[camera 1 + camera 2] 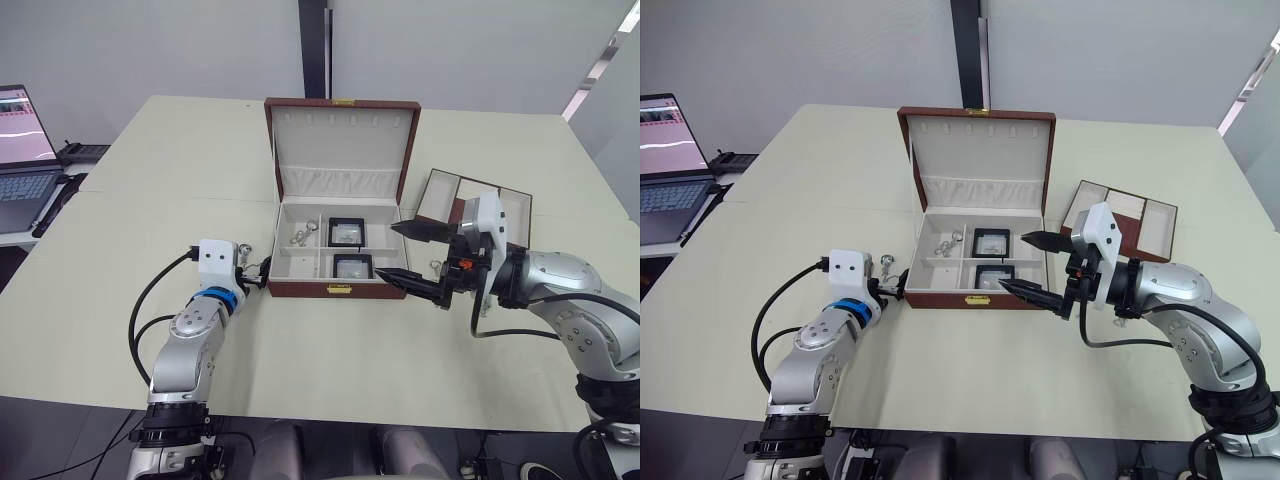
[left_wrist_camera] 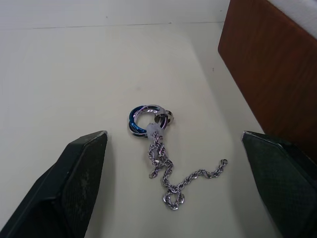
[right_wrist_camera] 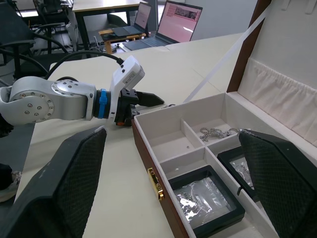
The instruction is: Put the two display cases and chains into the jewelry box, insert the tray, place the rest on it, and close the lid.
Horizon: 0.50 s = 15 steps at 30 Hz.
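Observation:
The brown jewelry box (image 1: 338, 289) stands open in the middle of the table, lid (image 1: 343, 140) upright. Two black display cases (image 1: 347, 232) (image 1: 353, 266) lie in its right compartments, and a silver chain (image 1: 305, 236) lies in the far left one. Another chain with a blue ring (image 2: 157, 157) lies on the table by the box's front left corner, between the fingers of my open left gripper (image 1: 260, 275), untouched. My right gripper (image 1: 386, 250) hovers open over the box's right side, holding nothing. The tray (image 1: 500, 205) lies right of the box.
Small silver pieces lie on the table right of the box and in front of the tray, under my right gripper. A laptop (image 1: 20, 150) sits on a side table at the far left. The table's near edge runs close below both arms.

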Each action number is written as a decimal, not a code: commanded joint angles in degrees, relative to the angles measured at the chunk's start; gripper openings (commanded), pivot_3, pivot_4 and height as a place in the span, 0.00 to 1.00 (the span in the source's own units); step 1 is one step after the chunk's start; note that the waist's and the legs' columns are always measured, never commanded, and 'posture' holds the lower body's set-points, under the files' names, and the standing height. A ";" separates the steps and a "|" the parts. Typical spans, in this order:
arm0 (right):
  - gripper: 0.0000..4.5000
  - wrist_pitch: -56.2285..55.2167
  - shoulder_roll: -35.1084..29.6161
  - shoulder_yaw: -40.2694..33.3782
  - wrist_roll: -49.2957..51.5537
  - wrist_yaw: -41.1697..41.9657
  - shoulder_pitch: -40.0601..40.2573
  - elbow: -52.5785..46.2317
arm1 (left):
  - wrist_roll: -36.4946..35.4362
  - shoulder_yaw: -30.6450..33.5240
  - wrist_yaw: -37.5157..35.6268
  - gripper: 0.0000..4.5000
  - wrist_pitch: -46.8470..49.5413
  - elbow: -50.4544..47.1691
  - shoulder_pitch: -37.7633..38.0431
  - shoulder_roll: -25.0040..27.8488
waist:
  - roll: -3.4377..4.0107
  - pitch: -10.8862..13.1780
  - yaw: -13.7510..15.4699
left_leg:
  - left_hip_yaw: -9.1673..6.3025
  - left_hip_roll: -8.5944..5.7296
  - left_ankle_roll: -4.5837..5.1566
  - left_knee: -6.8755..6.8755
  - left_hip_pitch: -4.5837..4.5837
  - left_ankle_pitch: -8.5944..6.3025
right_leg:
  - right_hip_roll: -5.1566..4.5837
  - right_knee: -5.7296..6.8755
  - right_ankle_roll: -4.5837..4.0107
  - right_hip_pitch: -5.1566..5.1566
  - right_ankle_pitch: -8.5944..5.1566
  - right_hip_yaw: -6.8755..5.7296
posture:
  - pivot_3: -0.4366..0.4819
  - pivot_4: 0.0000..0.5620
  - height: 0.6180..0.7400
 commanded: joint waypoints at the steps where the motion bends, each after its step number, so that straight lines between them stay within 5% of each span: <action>1: 1.00 -0.86 0.34 -1.31 0.74 0.21 -0.92 -0.97 | 1.11 -0.98 0.53 0.96 2.58 -0.94 0.96 0.06 | 0.00 0.00 0.00 | 0.00 0.00 0.00 0.00 0.00 0.00 | 0.00 0.00 0.00 0.00 0.00 0.00 | 0.48 0.27 1.00; 15: 1.00 -0.85 0.75 -1.58 0.77 0.01 -1.21 -0.65 | 0.62 -0.32 1.29 0.02 4.11 -1.02 1.22 -0.39 | 0.01 -0.01 -0.05 | -0.02 -0.01 -0.01 -0.01 0.05 0.00 | 0.02 0.04 0.00 0.02 0.00 0.02 | 0.48 0.27 1.00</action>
